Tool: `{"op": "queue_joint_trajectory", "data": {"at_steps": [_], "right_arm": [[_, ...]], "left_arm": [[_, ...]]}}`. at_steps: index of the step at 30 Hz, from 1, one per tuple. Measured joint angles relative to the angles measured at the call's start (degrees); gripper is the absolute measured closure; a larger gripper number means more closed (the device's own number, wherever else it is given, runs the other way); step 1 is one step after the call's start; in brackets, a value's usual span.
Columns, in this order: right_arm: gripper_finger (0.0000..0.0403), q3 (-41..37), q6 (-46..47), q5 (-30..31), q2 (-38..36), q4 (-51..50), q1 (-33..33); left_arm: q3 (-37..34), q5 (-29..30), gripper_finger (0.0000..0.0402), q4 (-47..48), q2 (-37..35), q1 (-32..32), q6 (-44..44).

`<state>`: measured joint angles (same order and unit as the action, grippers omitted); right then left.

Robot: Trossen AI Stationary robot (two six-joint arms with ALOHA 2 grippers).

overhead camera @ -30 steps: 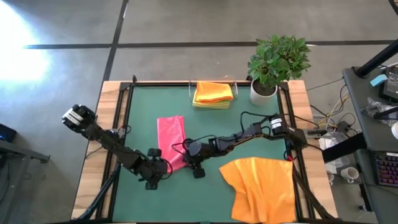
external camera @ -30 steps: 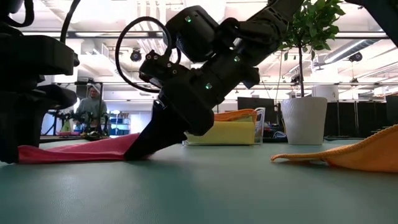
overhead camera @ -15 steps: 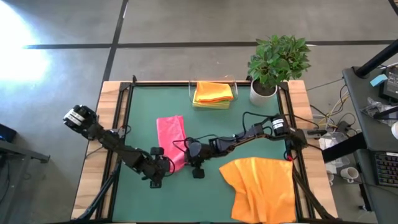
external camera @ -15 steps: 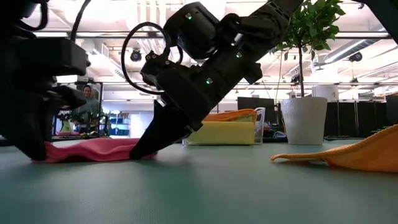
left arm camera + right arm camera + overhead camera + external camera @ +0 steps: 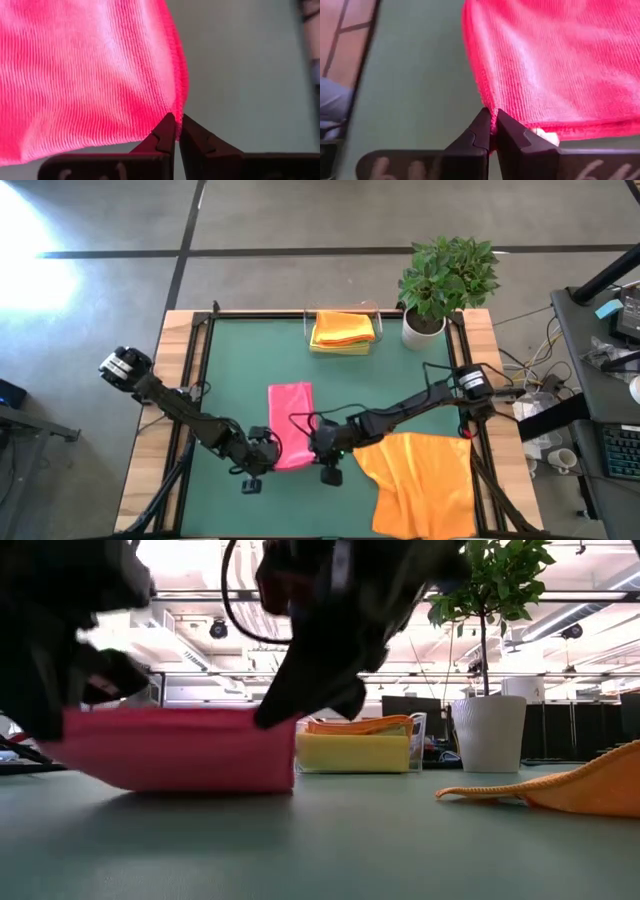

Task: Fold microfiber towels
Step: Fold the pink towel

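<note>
A pink microfiber towel (image 5: 290, 423) lies lengthwise on the green mat (image 5: 230, 360), folded into a narrow strip, with its near end raised (image 5: 180, 748). My left gripper (image 5: 264, 452) is shut on its near left corner. My right gripper (image 5: 320, 448) is shut on its near right corner. An orange towel (image 5: 420, 480) lies spread and rumpled at the near right, partly over the table's front edge. Folded orange and yellow towels (image 5: 343, 330) are stacked at the far edge. My left gripper pinches the towel's near left corner (image 5: 175, 106) between its two fingertips, right at the hemmed edge. That corner is lifted off the mat, and the cloth spreads away from the fingers without deep wrinkles. My right gripper pinches the towel's near right corner (image 5: 489, 106) between its two fingertips, at the hem. This corner is also held above the mat, and the near edge (image 5: 180, 712) runs nearly level between the two grippers.
A potted plant (image 5: 445, 280) in a white pot stands at the far right corner. A clear holder (image 5: 418, 740) stands by the folded stack. Bare mat lies to the left of the pink towel and between it and the stack.
Both grippers have gone toward the table's near edge, a little to the right, and up. The pink towel's near end, flat on the mat a second ago, is now lifted and stands as a sheet. The whole strip has slid nearer and to the right.
</note>
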<state>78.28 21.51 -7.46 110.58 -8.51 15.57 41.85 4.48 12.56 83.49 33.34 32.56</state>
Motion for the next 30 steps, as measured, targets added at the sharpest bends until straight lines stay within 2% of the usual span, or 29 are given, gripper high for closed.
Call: {"op": "queue_joint_trajectory", "data": {"at_steps": [5,19,25,30], "right_arm": [[0.0394,0.1,2.7,0.2,-1.8,-2.3,3.1],[0.0394,0.2,9.0,2.4,-3.2,-1.6,8.9],[0.0394,0.2,8.5,7.6,-3.7,-3.4,8.1],[0.0394,0.1,6.1,10.6,-4.1,-3.4,5.5]], "left_arm": [[3.5,-4.4,0.0401,-0.3,0.0,0.0,0.6],[9.2,-8.2,0.0401,-0.5,0.0,2.2,13.5],[8.7,-2.5,0.0402,1.0,0.0,2.8,13.6],[8.7,3.9,0.0402,8.1,0.0,1.6,13.6]]}}
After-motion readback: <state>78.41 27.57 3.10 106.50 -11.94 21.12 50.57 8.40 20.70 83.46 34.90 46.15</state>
